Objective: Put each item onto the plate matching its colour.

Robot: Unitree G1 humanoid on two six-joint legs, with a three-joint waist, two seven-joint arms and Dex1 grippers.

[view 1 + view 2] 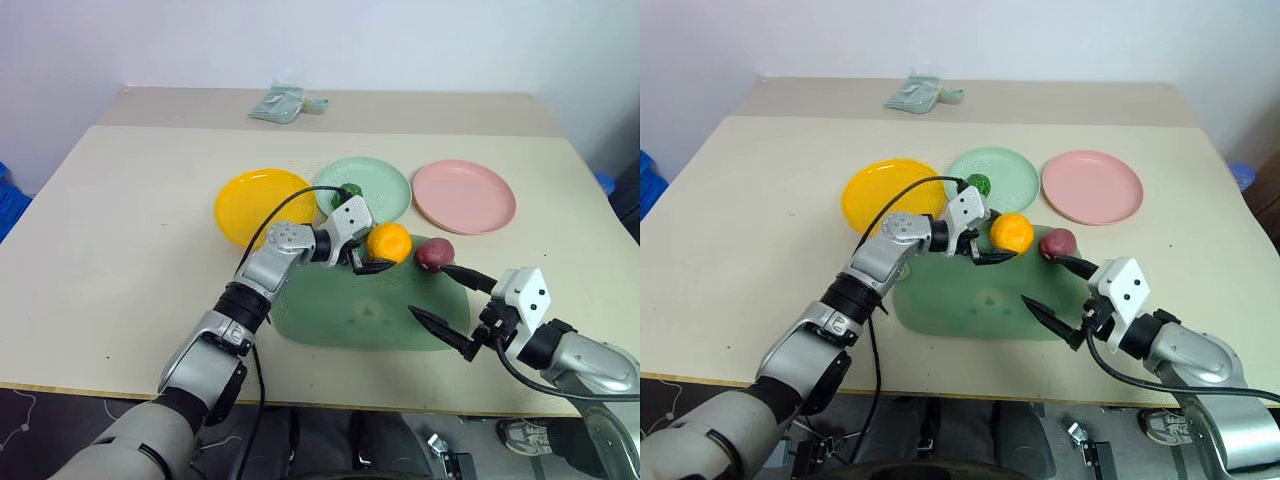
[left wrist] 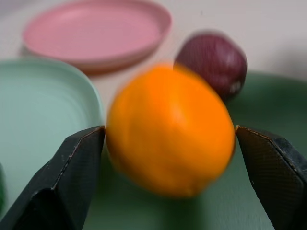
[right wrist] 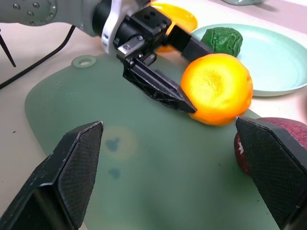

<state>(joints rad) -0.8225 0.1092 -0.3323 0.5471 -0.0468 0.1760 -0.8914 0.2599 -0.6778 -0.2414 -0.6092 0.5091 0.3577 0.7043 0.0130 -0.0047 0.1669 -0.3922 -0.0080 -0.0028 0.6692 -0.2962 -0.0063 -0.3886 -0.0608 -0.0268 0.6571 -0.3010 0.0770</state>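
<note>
Left gripper [image 1: 372, 252] sits at the far edge of the green mat [image 1: 340, 315], its two black fingers spread to either side of the orange-yellow ball [image 1: 389, 243]. In the left wrist view the ball fills the gap between the fingers; one finger looks to be at the ball's surface, the other stands slightly off it, so whether it is gripped I cannot tell. The ball rests on the mat, just beside the green plate [image 1: 385, 190].

Dark green lump [image 1: 351, 190] lies on the green plate, a little left of its middle.

Dark reddish-purple ball [image 1: 434, 254] lies at the mat's far right corner, just beside the orange-yellow ball, near the pink plate [image 1: 464, 196].

Right gripper [image 1: 456, 309] hovers over the mat's right part, fingers wide apart, holding nothing; one fingertip is close to the reddish-purple ball.
</note>
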